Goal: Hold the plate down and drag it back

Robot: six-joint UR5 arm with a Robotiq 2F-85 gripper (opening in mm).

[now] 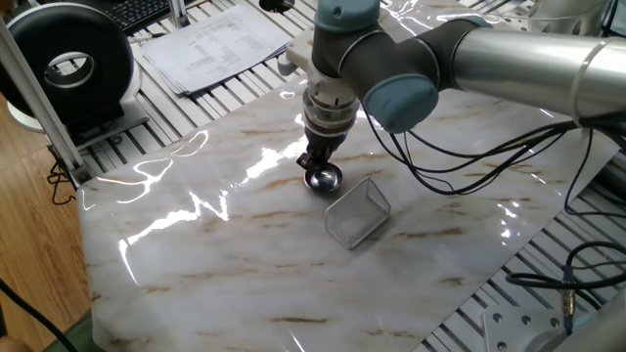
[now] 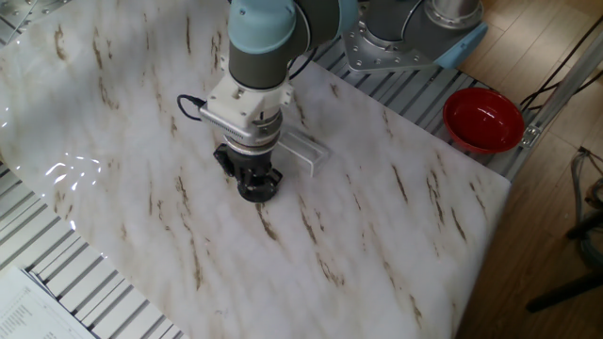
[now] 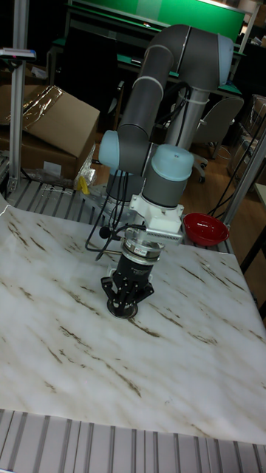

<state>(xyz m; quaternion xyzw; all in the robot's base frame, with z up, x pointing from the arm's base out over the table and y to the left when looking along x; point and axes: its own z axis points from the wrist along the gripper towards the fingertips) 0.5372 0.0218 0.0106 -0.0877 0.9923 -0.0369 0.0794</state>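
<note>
The plate is a small shiny silver dish on the marbled table sheet, just left of a wire-mesh basket. My gripper points straight down with its fingertips together on the plate's top. In the other fixed view the gripper covers the plate almost entirely. In the tall fixed view the gripper stands over the plate, of which only a thin edge shows beneath the dark fingers. Nothing is clamped between the fingers.
A clear wire-mesh basket lies right beside the plate, seen also as the basket. A red bowl sits off the table's corner. Papers and a black round device lie beyond the far edge. Cables hang over the sheet.
</note>
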